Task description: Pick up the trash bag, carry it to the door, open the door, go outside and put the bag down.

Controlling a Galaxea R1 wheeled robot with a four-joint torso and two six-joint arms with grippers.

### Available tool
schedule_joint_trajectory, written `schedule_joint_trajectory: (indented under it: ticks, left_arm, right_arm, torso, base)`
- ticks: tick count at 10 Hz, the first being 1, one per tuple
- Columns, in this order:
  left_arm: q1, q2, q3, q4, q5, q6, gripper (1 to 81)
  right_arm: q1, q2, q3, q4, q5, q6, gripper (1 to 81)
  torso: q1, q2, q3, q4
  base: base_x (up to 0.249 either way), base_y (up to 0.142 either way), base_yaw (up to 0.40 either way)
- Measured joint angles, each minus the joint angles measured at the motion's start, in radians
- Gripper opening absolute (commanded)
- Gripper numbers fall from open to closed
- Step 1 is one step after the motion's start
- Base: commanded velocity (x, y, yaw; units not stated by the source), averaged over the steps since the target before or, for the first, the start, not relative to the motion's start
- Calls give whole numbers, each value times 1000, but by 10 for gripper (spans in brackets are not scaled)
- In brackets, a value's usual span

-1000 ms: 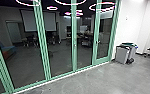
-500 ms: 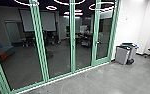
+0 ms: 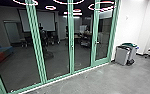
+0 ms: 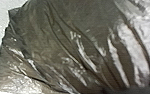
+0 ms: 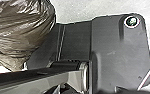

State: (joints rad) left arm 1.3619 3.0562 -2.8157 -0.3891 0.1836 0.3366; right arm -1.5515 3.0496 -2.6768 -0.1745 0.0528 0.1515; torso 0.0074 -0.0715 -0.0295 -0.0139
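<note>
Green frames (image 3: 95, 35) edge the dark glass (image 3: 57, 50) beside white wall (image 3: 132, 22).

Crinkled dark grey-brown plastic bag (image 4: 73, 47), thin, glossy along its folds. Smooth grey floor (image 3: 91, 80), faint sheen. Tall green-framed glass panels (image 3: 58, 57), dark, reflective.

Ahead of me, the mottled grey hard floor (image 3: 103, 80) carried boxy grey plastic bins (image 3: 122, 56) far right, green-framed glass panels (image 3: 71, 53) left.

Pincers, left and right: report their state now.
Left pincer: open or closed can't be told; trash bag close to its camera.
Right pincer: can't be told either.
</note>
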Motion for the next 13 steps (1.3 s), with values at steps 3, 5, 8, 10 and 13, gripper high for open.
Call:
schedule_joint_trajectory:
  ticks: [3, 5, 8, 10, 13]
  left_arm:
    - [0, 0, 0, 0, 0, 0, 10]
    - [0, 0, 0, 0, 0, 0, 10]
    - [0, 5, 0, 0, 0, 0, 10]
    - [0, 5, 0, 0, 0, 0, 10]
    - [0, 4, 0, 0, 0, 0, 10]
  right_arm:
    - [0, 0, 0, 0, 0, 0, 811]
    - [0, 0, 0, 0, -1, 0, 811]
    - [0, 0, 0, 0, 0, 0, 811]
    - [0, 0, 0, 0, 0, 0, 811]
    - [0, 0, 0, 0, 0, 0, 811]
  torso:
    - [0, 0, 0, 0]
    - [0, 0, 0, 0]
    - [0, 0, 0, 0]
    - [0, 0, 0, 0]
    - [0, 0, 0, 0]
  base:
    - [137, -88, 0]
    - [153, -88, 0]
    - [155, -88, 0]
    - [156, -88, 0]
    - [155, -89, 0]
